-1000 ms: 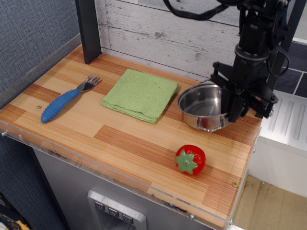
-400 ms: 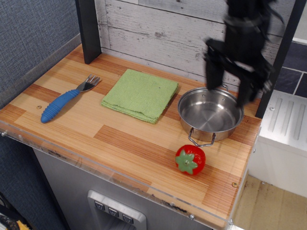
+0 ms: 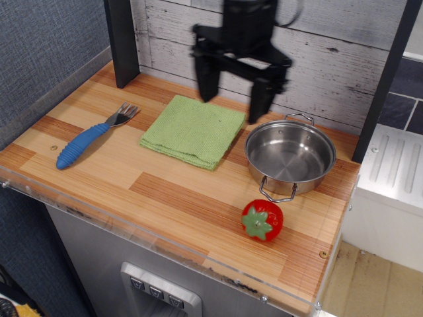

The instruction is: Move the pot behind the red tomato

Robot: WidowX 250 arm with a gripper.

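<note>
Pot (image 3: 290, 158) sits upright just behind the red tomato (image 3: 262, 220), its wire handles lined front to back, one loop aimed at the tomato. Gripper (image 3: 234, 88) hangs above the green cloth (image 3: 193, 130), jaws wide apart, empty. No readable writing.

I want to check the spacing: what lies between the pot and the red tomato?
Only bare wooden tabletop. In the observation.image view, the pot sits just behind the red tomato, its near wire handle pointing toward it, apart.
</note>
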